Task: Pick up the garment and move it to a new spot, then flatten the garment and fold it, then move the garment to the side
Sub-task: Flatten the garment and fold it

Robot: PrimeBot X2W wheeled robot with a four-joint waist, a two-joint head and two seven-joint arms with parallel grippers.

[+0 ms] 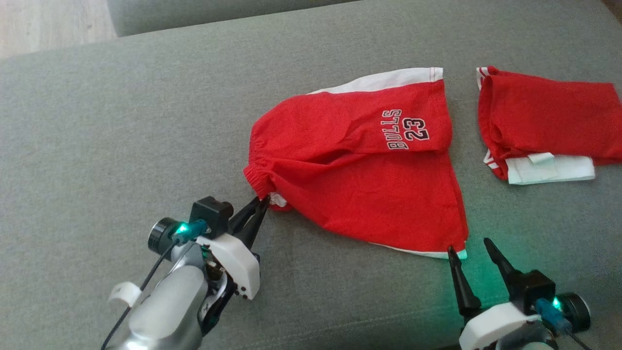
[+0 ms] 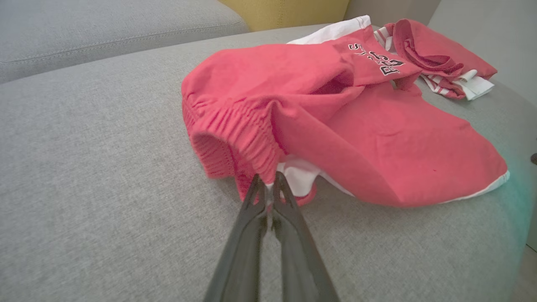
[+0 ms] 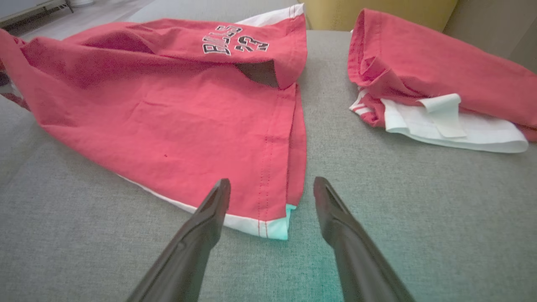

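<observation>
The shorts (image 1: 359, 180), red with white trim, lie rumpled in the middle of the grey cushion (image 1: 121, 121), with one leg folded over so that "BULLS 23" shows. The left gripper (image 1: 265, 199) is clenched on the elastic waistband (image 2: 235, 138) at the shorts' left end. The right gripper (image 1: 469, 245) stands spread wide and holds nothing, and the lower hem corner is just ahead of its fingers. A folded red garment (image 1: 544, 121) lies apart to the right.

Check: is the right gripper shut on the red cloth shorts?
No, the right gripper stands open beside the hem of the red cloth shorts.
</observation>
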